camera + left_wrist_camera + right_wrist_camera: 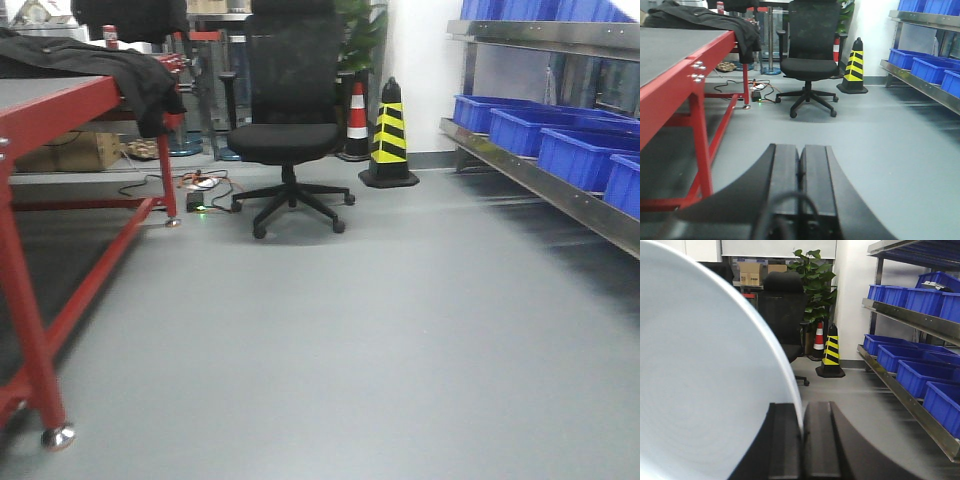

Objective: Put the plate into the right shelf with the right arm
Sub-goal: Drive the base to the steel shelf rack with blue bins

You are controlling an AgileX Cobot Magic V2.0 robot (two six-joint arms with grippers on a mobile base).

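Right wrist-mounted view: right gripper (pixel 801 440) clamps the plate (pixel 705 390), looming at nine o'clock; shelf (pixel 910 315) with blue bins (pixel 905 365) at three, chair (pixel 782 315) and cone (pixel 830 357) at twelve. The left gripper (pixel 801 175) sits pinched together.

Nothing legible on show right now. In the right wrist view, cardboard boxes (pixel 751 276) up behind the office chair (pixel 782 315) carry dark print, too small and blurred to read. The yellow-and-black cone (pixel 389 135) gives stripes only, the red-and-white cone (pixel 357 118) plain bands. Blue bins (pixel 585 150) on the shelf (pixel 530 180) and the plate (pixel 700 380) show plain faces.
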